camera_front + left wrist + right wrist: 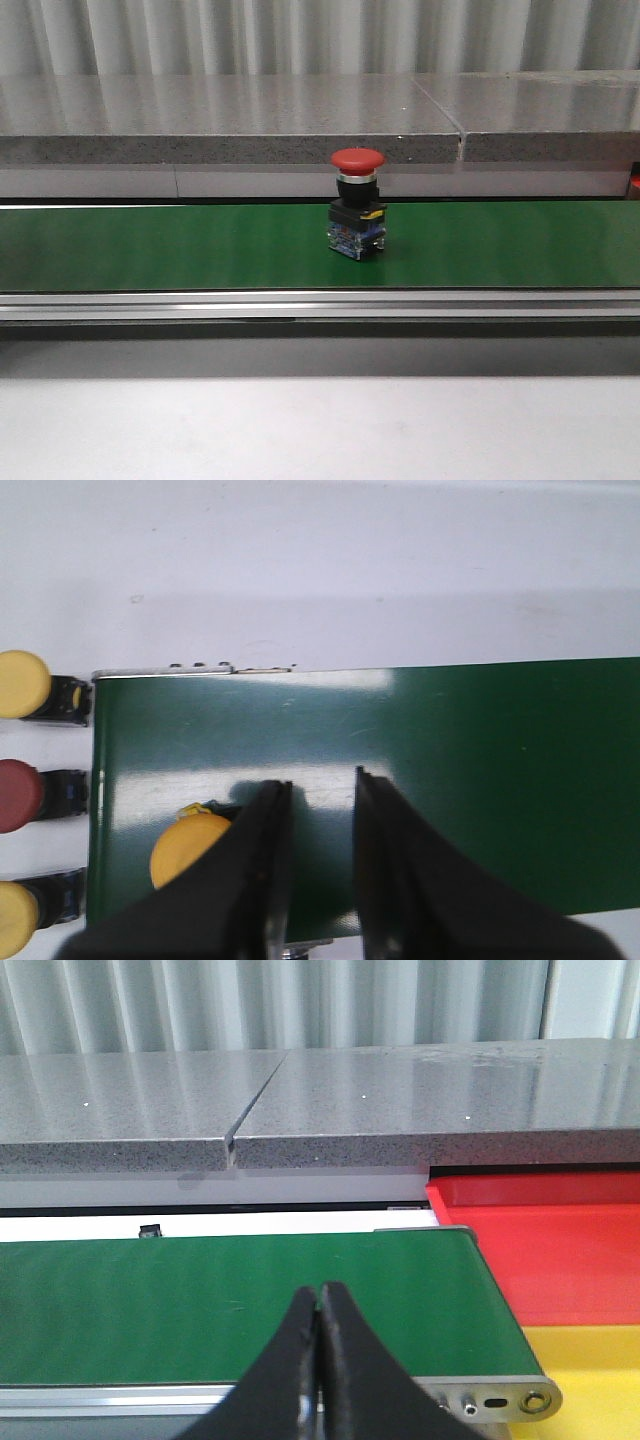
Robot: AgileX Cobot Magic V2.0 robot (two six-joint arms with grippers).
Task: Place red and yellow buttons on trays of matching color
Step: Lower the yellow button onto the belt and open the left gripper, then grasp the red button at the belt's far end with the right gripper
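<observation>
- So, front view: one red button (358, 160) stands upright on the green belt (150, 245), sitting on its black base with a yellow label. It's near the middle of the belt.
- Behind the belt runs a grey stone ledge (200, 120), and a pale table (300, 430) sits in front of it.
- Left gripper (322, 870) hangs over the belt end with its black fingers (260, 880) spread apart, nothing between them.
- A yellow button (190, 845) lies on the belt just beside the left finger, partly hidden by it. Can't tell if they touch.
- Off the belt end there's a row of three more: a yellow one (22, 683), a dark red one (18, 795) and another yellow one (15, 915), all lying on their sides.
- Right gripper (320, 1310) has its fingertips pressed together, holding nothing, above the other belt end.
- At about 3 o'clock from that gripper sits the red tray (560, 1250), with the yellow tray (590, 1380) at roughly 4 o'clock, just beside the red one. Neither shows a button on it.
</observation>
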